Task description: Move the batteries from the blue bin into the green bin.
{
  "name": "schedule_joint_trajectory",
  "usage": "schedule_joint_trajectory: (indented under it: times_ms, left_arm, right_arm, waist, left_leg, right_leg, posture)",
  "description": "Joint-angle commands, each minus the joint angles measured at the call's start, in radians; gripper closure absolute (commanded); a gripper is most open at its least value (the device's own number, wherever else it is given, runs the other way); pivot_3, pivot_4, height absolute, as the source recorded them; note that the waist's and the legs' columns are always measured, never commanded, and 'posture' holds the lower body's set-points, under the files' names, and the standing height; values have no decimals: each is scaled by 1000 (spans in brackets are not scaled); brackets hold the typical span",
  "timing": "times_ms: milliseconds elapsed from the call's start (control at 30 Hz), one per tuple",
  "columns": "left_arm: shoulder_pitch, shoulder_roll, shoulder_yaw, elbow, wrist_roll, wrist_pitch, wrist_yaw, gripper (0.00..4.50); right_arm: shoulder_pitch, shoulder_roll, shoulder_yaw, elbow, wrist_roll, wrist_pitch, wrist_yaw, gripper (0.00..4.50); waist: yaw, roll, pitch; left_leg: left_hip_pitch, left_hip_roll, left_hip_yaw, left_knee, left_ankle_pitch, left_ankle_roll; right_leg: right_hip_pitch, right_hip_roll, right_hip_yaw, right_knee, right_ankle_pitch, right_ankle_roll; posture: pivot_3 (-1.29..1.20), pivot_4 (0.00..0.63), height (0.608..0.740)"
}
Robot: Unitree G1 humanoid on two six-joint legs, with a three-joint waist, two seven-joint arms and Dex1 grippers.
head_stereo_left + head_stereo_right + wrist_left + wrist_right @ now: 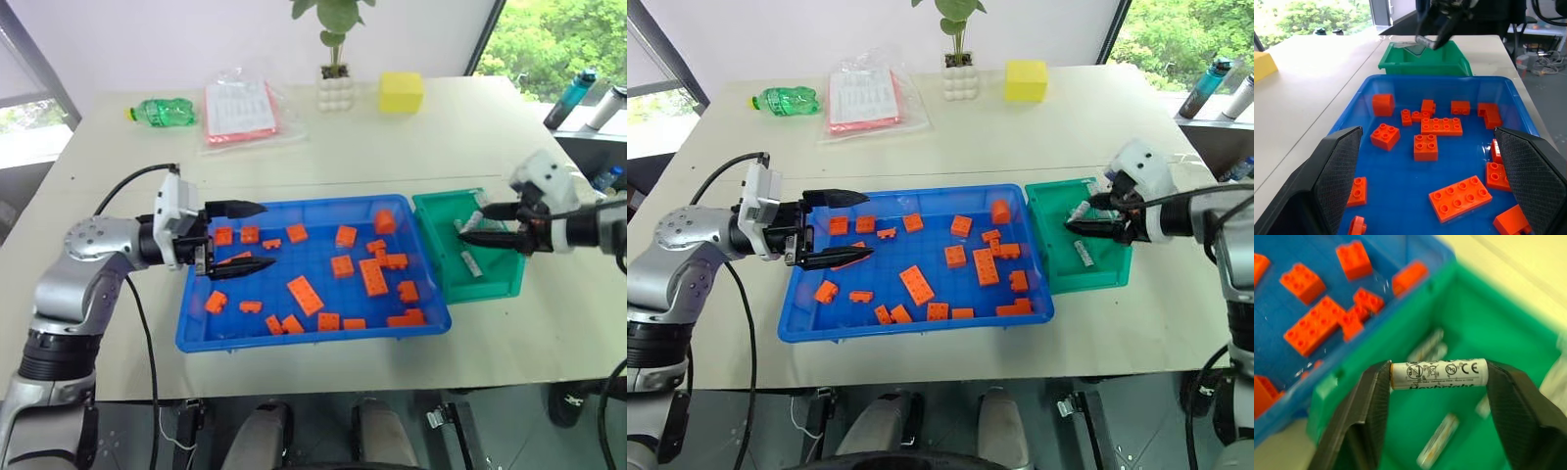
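One battery in play: I have it pinched end to end between the right gripper's two fingers, its long axis crosswise to them, spanning the gap.
Left gripper (238,238): jaws wide apart and holding nothing, hovering level over the near-left end of the blue bin (294,335), pointing across it toward the green bin.
Blue bin contents: I see orange bricks (305,295) scattered over the floor, and I cannot pick out any battery among them.
Green bin (495,285): just beside the blue bin's right end, rims nearly touching; several batteries (470,264) already lie on its floor.
Right gripper (1439,375): gripping the held battery (1439,374), nose tilted down over the green bin's interior.
Relation that matters: I judge the held battery hangs directly above the green bin, so letting go should drop it inside.
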Motion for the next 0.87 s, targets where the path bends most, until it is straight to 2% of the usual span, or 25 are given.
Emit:
schedule_joint_trajectory:
  times_ms: [33,167,300,467,700,867]
  left_arm:
    - [-28,13,14,2,-1,0,-11,0]
    - [-45,24,19,15,-4,11,-20,0]
    - [-51,52,35,28,-10,24,-34,0]
    - [-50,117,80,45,-37,61,-65,0]
    - [-26,206,146,12,-84,132,-96,0]
    - [-13,229,172,15,-75,122,-102,0]
  right_arm:
    - [19,-18,-23,-54,10,-50,-52,15]
    - [68,-31,-77,-64,57,-150,-11,15]
    - [167,-88,-208,-53,172,-272,168,15]
    - [191,-193,-262,72,213,-346,288,15]
    - [189,-217,-277,180,234,-395,309,15]
    - [193,-201,-261,206,234,-399,280,15]
  waist:
    - [2,0,0]
    - [9,0,0]
    - [18,0,0]
    - [23,0,0]
    - [25,0,0]
    - [27,0,0]
  left_leg:
    - [0,0,0,0,0,0]
    - [0,-1,-1,1,0,0]
    - [0,-1,-1,1,0,1]
    - [1,0,0,1,0,1]
    - [1,0,0,1,0,1]
    - [1,0,0,1,0,1]
  right_leg:
    - [0,0,0,0,0,0]
    - [0,0,0,0,0,0]
    - [2,-1,-1,-1,0,0]
    - [2,0,-1,-2,0,0]
    - [2,0,0,-2,0,0]
    - [2,0,0,-3,0,0]
  posture:
    - [0,150,726]
    - [0,150,726]
    - [0,150,726]
    - [0,150,726]
    - [0,150,726]
    - [0,150,726]
